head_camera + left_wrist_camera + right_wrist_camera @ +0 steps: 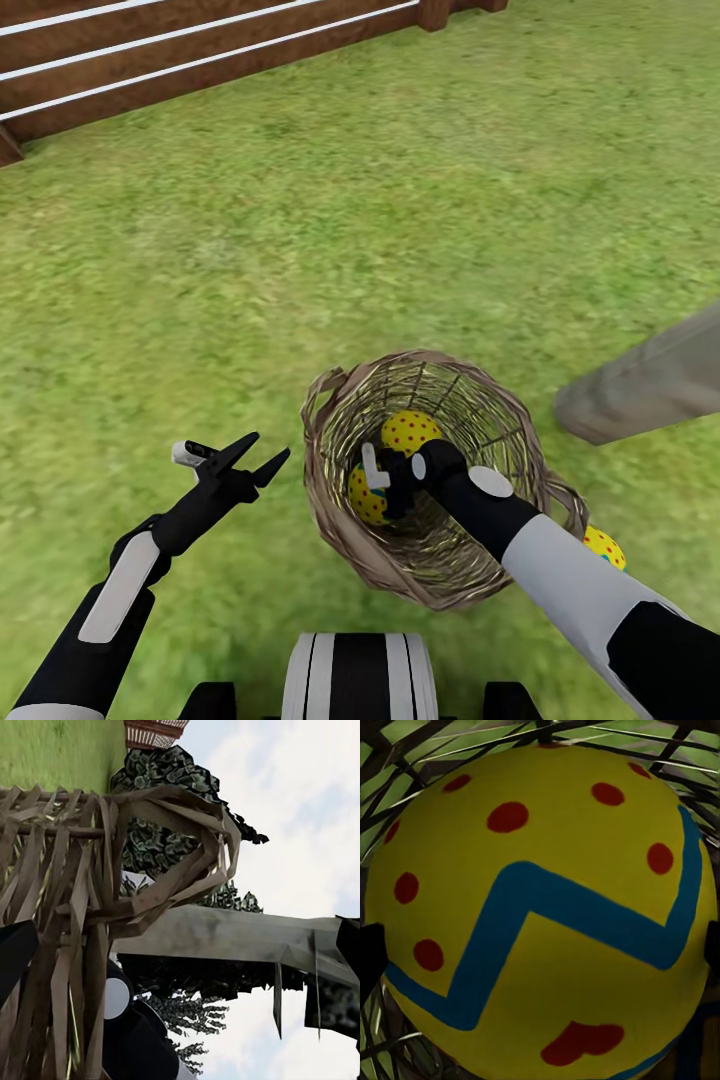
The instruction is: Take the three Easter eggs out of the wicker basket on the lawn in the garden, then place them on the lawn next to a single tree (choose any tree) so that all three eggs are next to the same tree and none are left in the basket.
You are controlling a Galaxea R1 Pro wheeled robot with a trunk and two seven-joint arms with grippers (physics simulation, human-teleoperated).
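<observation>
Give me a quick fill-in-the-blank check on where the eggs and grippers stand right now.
1. The right gripper is reaching into the ____.
2. Inside the basket, ____ eggs are visible.
3. One egg already lies on the ____ outside the basket, near the tree trunk.
4. The left gripper hovers beside the basket with its jaws ____.

Missing words: basket; two; grass; open

third egg (pixel 604 547) half hidden behind right forearm; trunk (pixel 650 385) cut by edge
</observation>
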